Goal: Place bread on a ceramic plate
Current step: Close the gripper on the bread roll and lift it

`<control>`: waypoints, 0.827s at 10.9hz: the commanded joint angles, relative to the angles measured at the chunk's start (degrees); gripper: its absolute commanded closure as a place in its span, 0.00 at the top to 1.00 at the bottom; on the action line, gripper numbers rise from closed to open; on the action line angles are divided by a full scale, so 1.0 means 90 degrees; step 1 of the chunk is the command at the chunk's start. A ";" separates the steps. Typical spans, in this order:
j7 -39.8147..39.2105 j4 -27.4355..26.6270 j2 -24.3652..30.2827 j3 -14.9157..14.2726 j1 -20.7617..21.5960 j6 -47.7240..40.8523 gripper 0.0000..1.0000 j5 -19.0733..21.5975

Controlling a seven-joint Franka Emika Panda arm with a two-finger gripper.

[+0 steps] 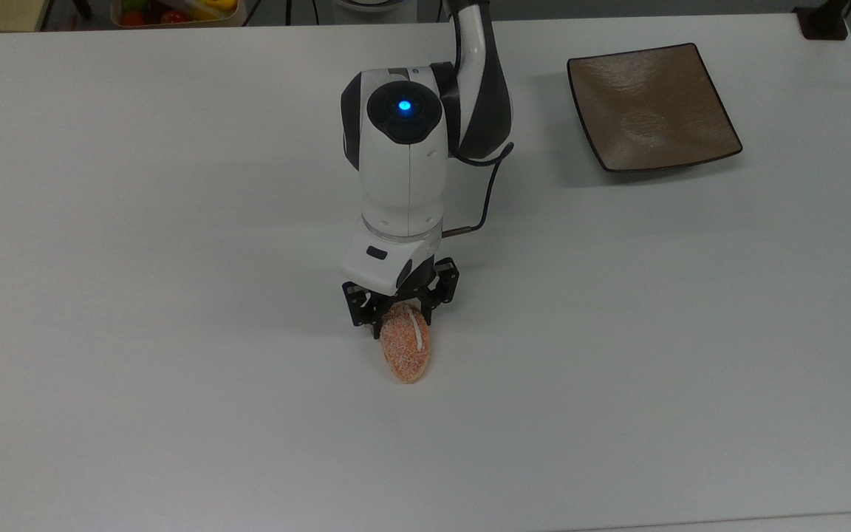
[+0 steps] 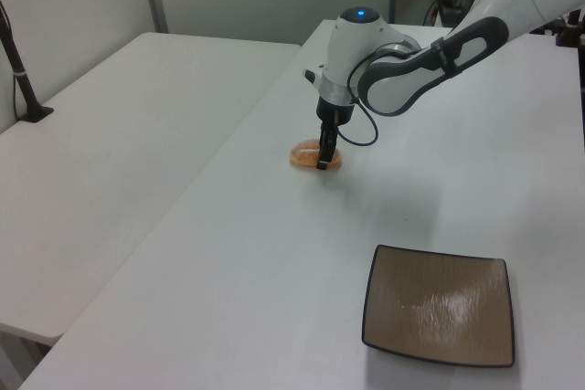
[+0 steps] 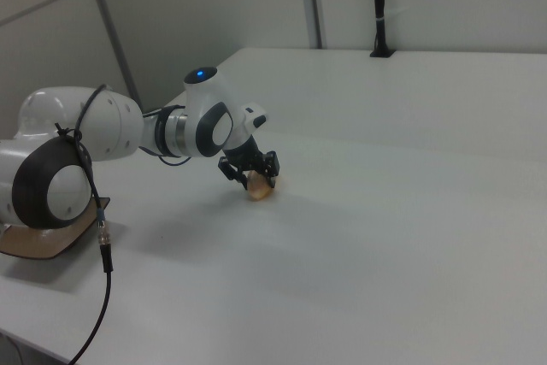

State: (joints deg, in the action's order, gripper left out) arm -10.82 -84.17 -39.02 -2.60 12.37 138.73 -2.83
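The bread (image 1: 405, 353), a small oval orange-brown bun with a white stripe, lies on the white table near the middle of the top view. My gripper (image 1: 402, 319) points down over the bun's far end, its black fingers pressed against the bun's two sides. In the left view the gripper (image 2: 321, 160) stands on the bread (image 2: 306, 156), and in the right view the gripper (image 3: 250, 179) covers part of the bread (image 3: 259, 191). The ceramic plate (image 1: 651, 107), square, brown and bare, rests far off at the top view's upper right, also seen as the plate (image 2: 439, 306) in the left view.
A tray of colourful fruit (image 1: 174, 11) sits beyond the table's far edge. A black clamp (image 1: 821, 22) holds the far right corner. A second white table (image 2: 110, 134) adjoins on the left view's left. The arm's cable (image 3: 102, 254) hangs near the plate's edge (image 3: 43, 241).
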 commanded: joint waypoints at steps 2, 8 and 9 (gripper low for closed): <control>-0.0029 0.0114 -0.0069 -0.0033 0.0051 0.0113 0.26 -0.0105; -0.0009 -0.0617 0.1431 -0.0033 0.0051 -0.0294 0.24 -0.0027; -0.0009 -0.0629 0.1744 -0.0033 0.0051 -0.0800 0.25 -0.0017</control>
State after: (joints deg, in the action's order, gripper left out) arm -10.82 -83.83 -32.64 -2.60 12.38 137.84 -2.85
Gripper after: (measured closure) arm 0.753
